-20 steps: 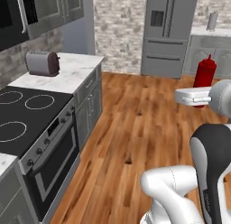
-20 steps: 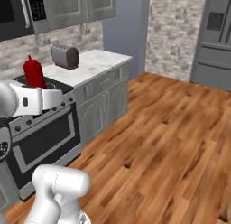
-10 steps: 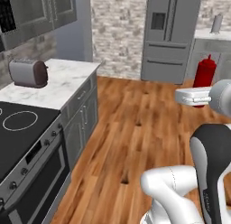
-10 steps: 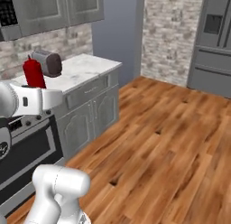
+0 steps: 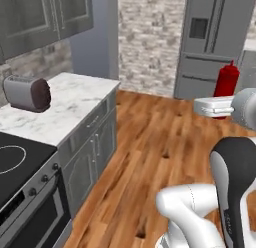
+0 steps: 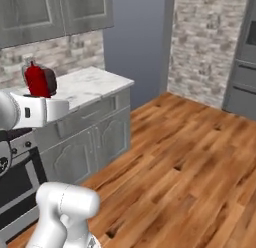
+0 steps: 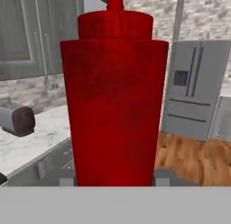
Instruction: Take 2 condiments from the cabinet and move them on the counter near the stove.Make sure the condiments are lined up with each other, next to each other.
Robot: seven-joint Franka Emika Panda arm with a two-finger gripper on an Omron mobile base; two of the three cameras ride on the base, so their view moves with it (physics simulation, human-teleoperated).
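Holding the red bottle upright above the wood floor, the gripper is clenched on its lower body in the left base view, with counter, toaster and stove far off to the fingers' left. In the right base view the bottle rises from the gripper, in front of the counter. Filling the hand view, the bottle stands between the fingers, fridge behind.

Matt red bottle (plastic-looking), veined marble counter
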